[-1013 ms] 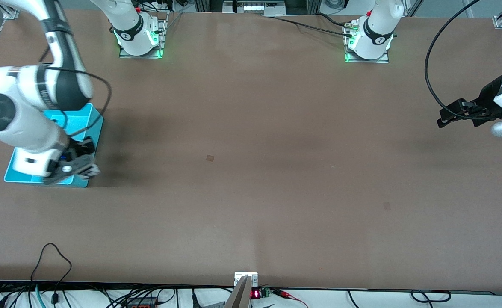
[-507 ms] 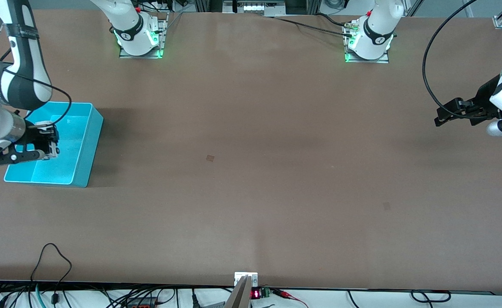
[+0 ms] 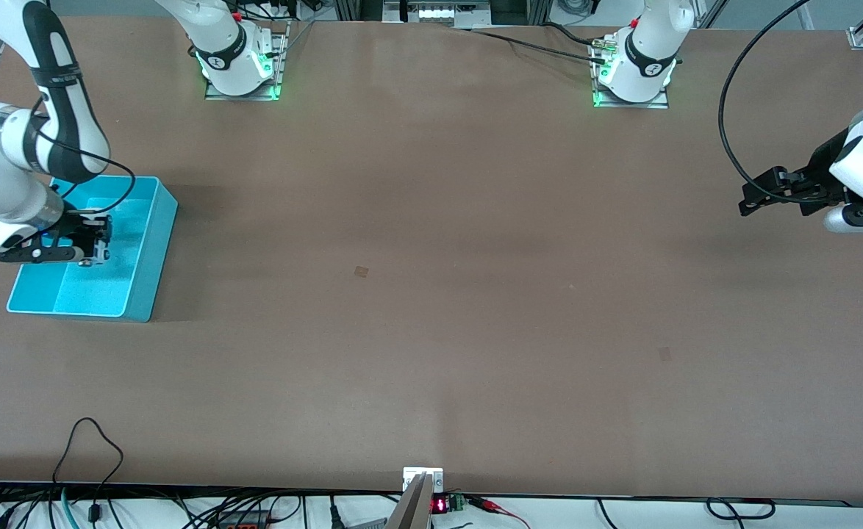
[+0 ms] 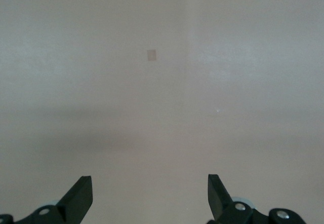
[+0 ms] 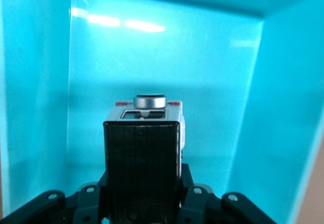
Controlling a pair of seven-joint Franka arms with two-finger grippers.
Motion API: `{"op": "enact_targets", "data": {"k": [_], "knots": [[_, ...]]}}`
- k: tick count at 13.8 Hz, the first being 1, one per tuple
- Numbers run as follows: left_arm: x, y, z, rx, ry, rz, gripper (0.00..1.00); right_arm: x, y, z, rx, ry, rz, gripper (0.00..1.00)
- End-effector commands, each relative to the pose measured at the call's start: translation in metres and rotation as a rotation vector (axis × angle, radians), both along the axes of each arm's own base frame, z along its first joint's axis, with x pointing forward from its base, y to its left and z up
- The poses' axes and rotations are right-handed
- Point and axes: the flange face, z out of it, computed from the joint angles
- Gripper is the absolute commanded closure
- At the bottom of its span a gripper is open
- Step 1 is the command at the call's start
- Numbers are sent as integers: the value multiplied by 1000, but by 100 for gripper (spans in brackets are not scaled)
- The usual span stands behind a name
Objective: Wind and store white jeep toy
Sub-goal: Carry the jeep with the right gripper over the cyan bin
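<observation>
Gripping white jeep toy (image 5: 147,113), right gripper (image 3: 95,246) over teal bin (image 3: 154,250); jeep mostly hidden.

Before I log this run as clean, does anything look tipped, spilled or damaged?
Nothing stands out. The small white jeep toy sits level in the right claw over the teal plastic bin; the left claw waits open over bare table.

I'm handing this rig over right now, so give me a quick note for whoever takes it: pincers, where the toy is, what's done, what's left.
Right pincer: over the teal bin, shut on the white jeep toy, as the right wrist view shows.
Left pincer: open, empty, waiting over bare table at the left arm's end.
Done: jeep carried to the bin. Winding cannot be judged from these views.
Left: release the jeep into the bin, then withdraw the right arm.
</observation>
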Motion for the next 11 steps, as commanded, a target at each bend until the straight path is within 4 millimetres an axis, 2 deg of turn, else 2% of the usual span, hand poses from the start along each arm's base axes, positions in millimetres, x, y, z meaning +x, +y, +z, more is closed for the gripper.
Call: {"op": "enact_targets", "data": {"k": [1,5,8,9,11], "knots": [[-7,1,2,14,2,-21,0,-5,0,-20,23,-17,-44,100],[-7,0,3,14,1,-23,0,-8,-1,-39,25,-3,-52,100],[-8,1,5,14,-4,-21,0,-10,-3,-48,39,8,-79,95],[-8,2,6,14,-5,-20,0,-10,-3,-48,38,8,-79,92],[-8,5,6,14,-4,-14,0,-10,-3,-51,38,11,-78,78]]}}
